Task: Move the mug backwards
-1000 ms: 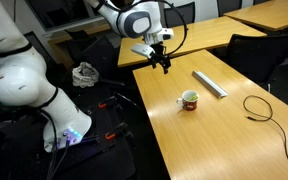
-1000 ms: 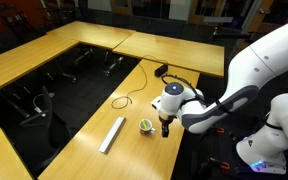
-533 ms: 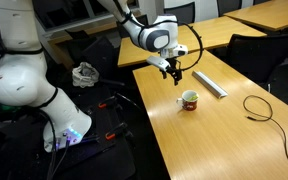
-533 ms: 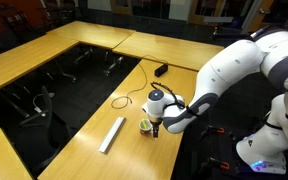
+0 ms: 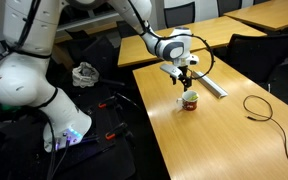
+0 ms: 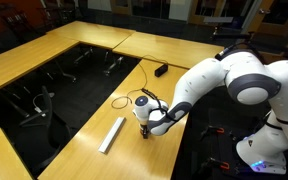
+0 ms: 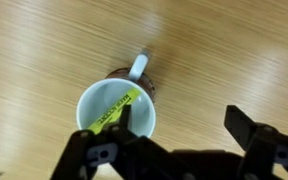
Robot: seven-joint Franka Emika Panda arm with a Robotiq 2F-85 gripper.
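Wooden table (image 5: 214,140), light grain, several more tables joined around it in both exterior views. White Panda arm (image 6: 234,85) reaches down over the table's near edge. The wrist is bent so the gripper (image 5: 185,88) points down at the table top. Grey bar (image 5: 210,84) lies flat on the table, just beyond the mug and apart from it. Black cable (image 5: 259,107) loops on the table top, well apart from the mug.

The mug (image 5: 190,101) stands upright on the table near its edge, directly under the gripper. In an exterior view the arm's wrist mostly hides it. In the wrist view the mug (image 7: 116,115) is seen from above, white rim, handle (image 7: 138,67) pointing to the top of the picture, and a yellow-green strip (image 7: 112,112) inside.

Gripper (image 7: 174,140) jaws spread wide, nothing gripped. One finger (image 7: 99,150) overlaps the mug's rim and opening; contact cannot be told. The other finger (image 7: 252,130) is well clear of the mug, over bare wood.
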